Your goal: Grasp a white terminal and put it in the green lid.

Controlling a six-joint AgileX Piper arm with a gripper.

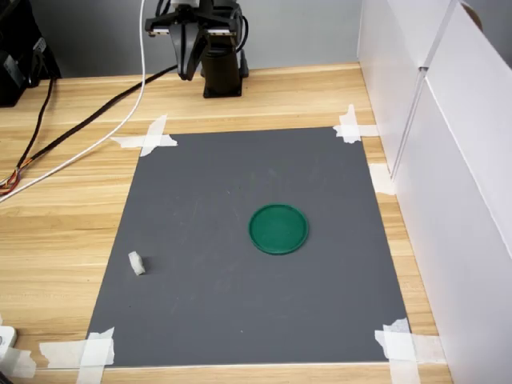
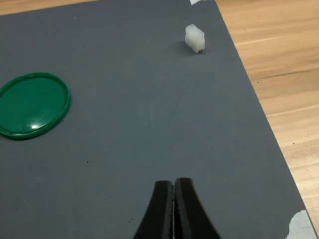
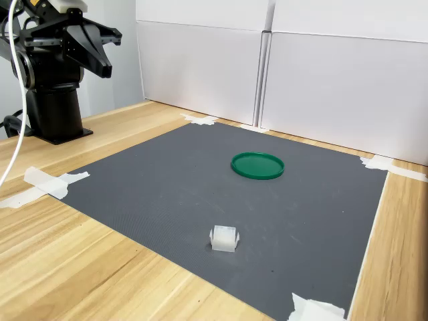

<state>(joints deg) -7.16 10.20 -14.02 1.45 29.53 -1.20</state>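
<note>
One tiny white terminal (image 2: 195, 38) is lying well ahead of the gripper (image 2: 174, 199), whose jaws are pressing together, empty; light, rigid plastic, probably best pinched across its flat sides.

We find the green lid (image 1: 278, 229) lying flat on the mat (image 1: 240, 264), right of centre in the first exterior view. The white terminal (image 1: 138, 263) sits on the mat too, well apart from the lid, near the mat's left edge in the first exterior view. The mat lies on the table (image 1: 56, 208), taped at its corners. The arm's base (image 1: 220, 68) stands on the table behind the mat's far edge.
</note>
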